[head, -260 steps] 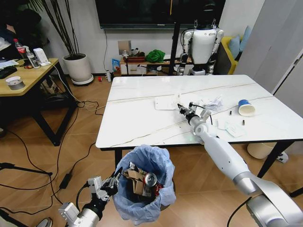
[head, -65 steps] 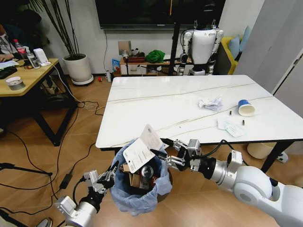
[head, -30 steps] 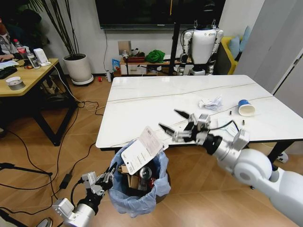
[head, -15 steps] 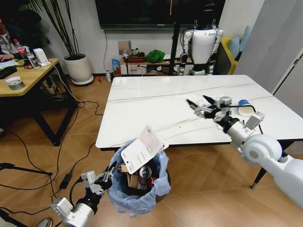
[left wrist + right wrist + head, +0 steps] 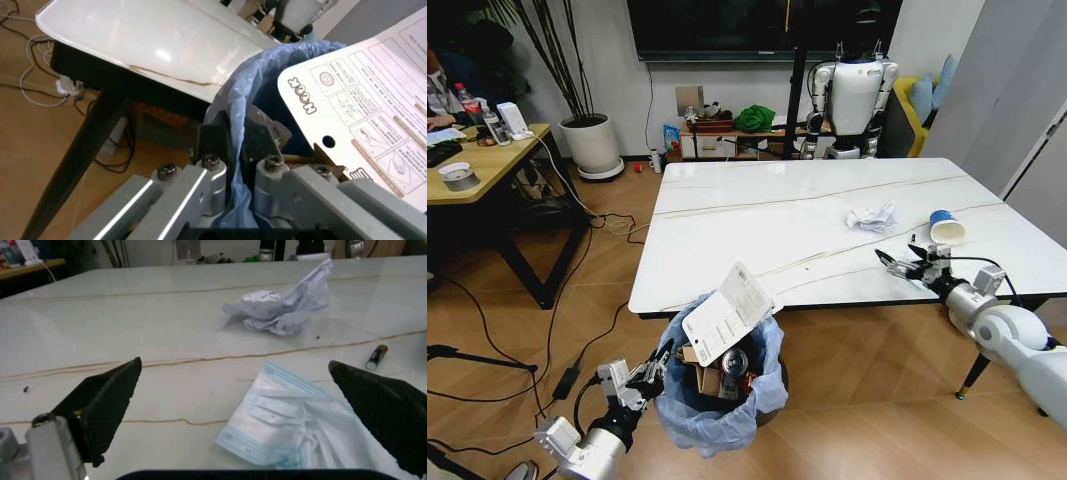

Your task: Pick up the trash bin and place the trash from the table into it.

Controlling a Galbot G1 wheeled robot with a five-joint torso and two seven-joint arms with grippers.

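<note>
Head cam looks down; wrist cams close; all share table [image 5: 757,225].

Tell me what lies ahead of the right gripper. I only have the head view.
Observer: The right gripper is open, low over the table. A light-blue face mask lies flat just ahead, between the lines of its two fingers.
Operator: Name whatever is near the mask.
Observer: A small battery lies beside it, not touching. The crumpled white paper sits farther on.
Operator: Check the left grip.
Observer: The left gripper is shut on the bag-lined rim of the trash bin.
</note>
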